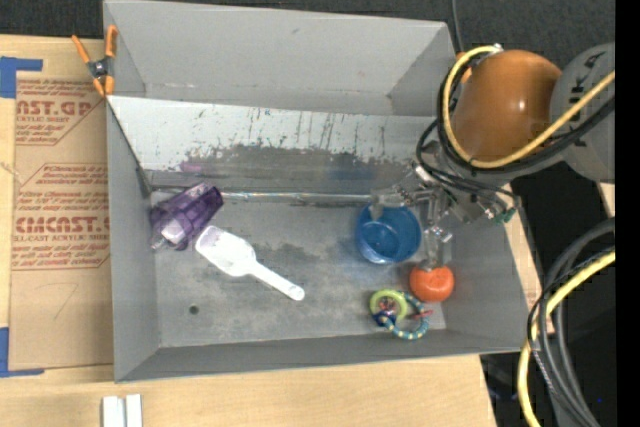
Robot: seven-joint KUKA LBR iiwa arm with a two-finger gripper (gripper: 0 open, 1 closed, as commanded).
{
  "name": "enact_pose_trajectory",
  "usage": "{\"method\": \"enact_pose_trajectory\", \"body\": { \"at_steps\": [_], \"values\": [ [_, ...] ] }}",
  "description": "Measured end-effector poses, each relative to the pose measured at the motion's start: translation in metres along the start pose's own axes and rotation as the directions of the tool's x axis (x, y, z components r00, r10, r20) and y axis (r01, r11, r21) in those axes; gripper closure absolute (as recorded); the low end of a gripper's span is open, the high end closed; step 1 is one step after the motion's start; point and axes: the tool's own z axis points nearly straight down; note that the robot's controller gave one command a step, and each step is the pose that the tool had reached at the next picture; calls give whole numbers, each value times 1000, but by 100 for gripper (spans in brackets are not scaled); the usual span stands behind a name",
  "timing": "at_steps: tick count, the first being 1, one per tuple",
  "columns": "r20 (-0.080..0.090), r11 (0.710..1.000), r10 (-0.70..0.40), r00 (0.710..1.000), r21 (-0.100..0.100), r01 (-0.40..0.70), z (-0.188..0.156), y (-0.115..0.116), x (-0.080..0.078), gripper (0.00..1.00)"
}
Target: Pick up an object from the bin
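Where end effector hovers, blue cup part-hidden

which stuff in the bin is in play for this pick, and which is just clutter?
In play: gripper, over the right side of the bin; blue cup and orange ball, the two things nearest to it.
Lying about: purple cup, white scoop, coloured ring toy.

On the floor of the grey bin lie a purple cup and a white scoop at left, a blue bowl, an orange ball and a colourful ring at right.
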Motion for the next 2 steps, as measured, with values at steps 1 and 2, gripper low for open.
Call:
{"method": "enact_pose_trajectory", "body": {
  "at_steps": [1,2],
  "values": [
    [2,988,-154,988,6,154,26,-10,-4,0],
    [5,986,-167,986,2,167,57,-6,3,100]
  ]
}}
